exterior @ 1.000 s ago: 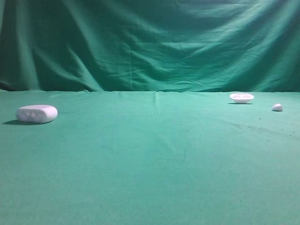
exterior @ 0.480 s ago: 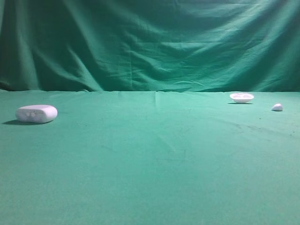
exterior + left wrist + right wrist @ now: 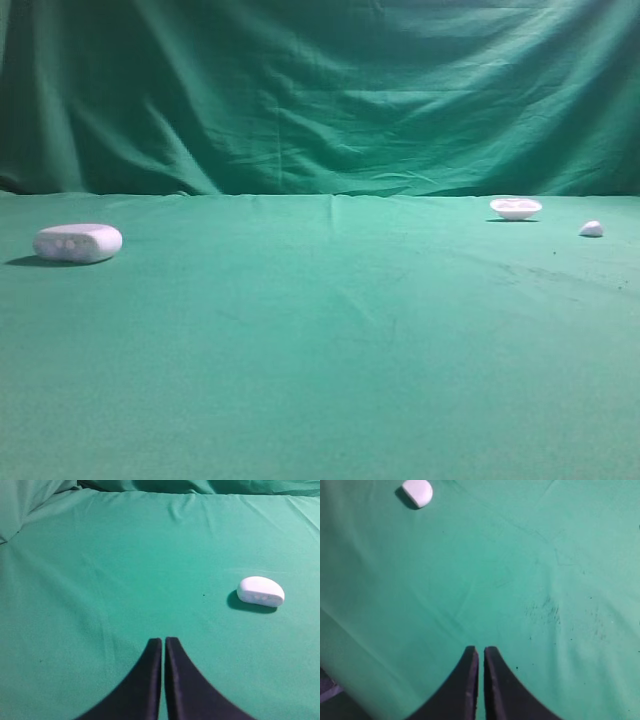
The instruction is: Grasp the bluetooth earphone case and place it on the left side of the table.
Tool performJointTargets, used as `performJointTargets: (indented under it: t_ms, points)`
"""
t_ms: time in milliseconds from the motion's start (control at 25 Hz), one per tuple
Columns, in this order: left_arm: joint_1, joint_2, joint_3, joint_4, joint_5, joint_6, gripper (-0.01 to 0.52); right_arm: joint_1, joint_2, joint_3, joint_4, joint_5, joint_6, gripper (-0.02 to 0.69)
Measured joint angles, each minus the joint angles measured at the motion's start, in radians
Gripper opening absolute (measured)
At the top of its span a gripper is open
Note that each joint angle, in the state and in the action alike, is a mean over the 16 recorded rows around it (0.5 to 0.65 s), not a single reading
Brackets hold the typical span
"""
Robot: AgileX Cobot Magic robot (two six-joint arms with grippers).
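The bluetooth earphone case (image 3: 78,242) lies flat on the green tabletop (image 3: 330,340) at about 9 o'clock in the high view, near the left edge, with nothing touching it. In the left wrist view the same case sits at about 2 o'clock from the left pincer (image 3: 163,641), well apart from it. That pincer's 2 dark fingers are pressed together at the tips and hold nothing.

Further right, toward 3 o'clock in the high view, a small shallow white dish (image 3: 516,208) stands near the back edge, and a tiny white pebble-like piece (image 3: 591,229) lies just beyond it to the right. The right pincer (image 3: 481,650) is likewise closed tip to tip and empty, hovering over bare cloth with a small white piece (image 3: 417,492) at about 11 o'clock.

Judging from this, the case already rests on the left side, so the placing looks done. If a grasp is still wanted, the left pincer must first spread its fingers, then travel toward 2 o'clock and descend over the case.
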Motion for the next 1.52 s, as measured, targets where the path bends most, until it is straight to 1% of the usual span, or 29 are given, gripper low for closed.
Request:
performJointTargets:
  t_ms: [160, 400, 680, 920, 1040, 1200, 1520]
  points:
    - [0.000, 0.000, 0.000, 0.000, 0.000, 0.000, 0.000, -0.012, -0.071, 0.089, 0.004, -0.059, -0.018, 0.000]
    - [0.000, 0.000, 0.000, 0.000, 0.000, 0.000, 0.000, -0.102, -0.224, 0.280, 0.006, -0.243, -0.036, 0.000]
    - [0.000, 0.000, 0.000, 0.000, 0.000, 0.000, 0.000, -0.325, -0.495, 0.569, 0.007, -0.491, -0.043, 0.000]
    - [0.000, 0.000, 0.000, 0.000, 0.000, 0.000, 0.000, -0.534, -0.738, 0.817, 0.021, -0.643, -0.044, 0.000]
    - [0.000, 0.000, 0.000, 0.000, 0.000, 0.000, 0.000, -0.611, -0.835, 0.912, 0.032, -0.686, -0.044, 0.000]
    - [0.000, 0.000, 0.000, 0.000, 0.000, 0.000, 0.000, -0.676, -0.926, 1.001, 0.047, -0.718, -0.045, 0.000]
    - [0.000, 0.000, 0.000, 0.000, 0.000, 0.000, 0.000, -0.719, -0.983, 1.061, 0.068, -0.710, -0.048, 0.000]
